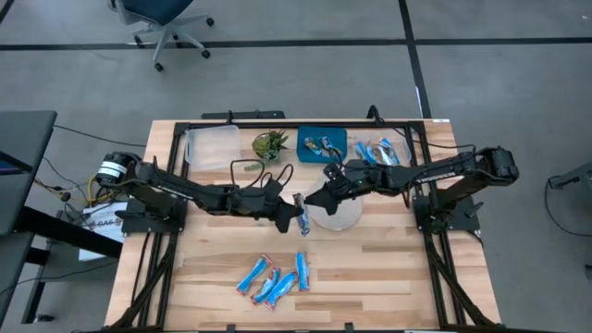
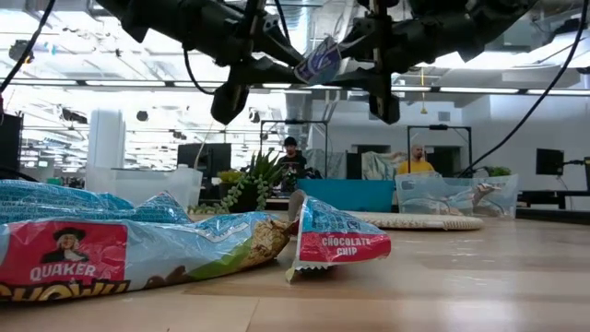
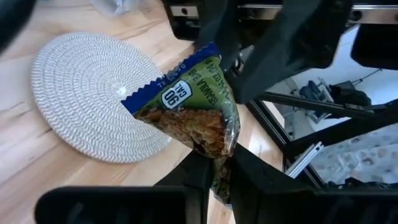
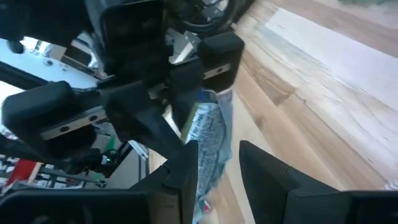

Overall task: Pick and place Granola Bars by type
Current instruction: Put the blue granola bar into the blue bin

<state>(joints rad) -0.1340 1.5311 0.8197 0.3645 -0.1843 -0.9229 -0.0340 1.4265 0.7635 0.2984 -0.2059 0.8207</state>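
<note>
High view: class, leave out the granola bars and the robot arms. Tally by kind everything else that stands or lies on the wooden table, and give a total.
Clear containers: 2
Blue tray: 1
Green plant: 1
Round woven mat: 1
Total: 5

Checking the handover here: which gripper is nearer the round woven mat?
Right. The right gripper hangs above the woven mat's edge; the left gripper, shut on a granola bar, sits just beside it.
</note>
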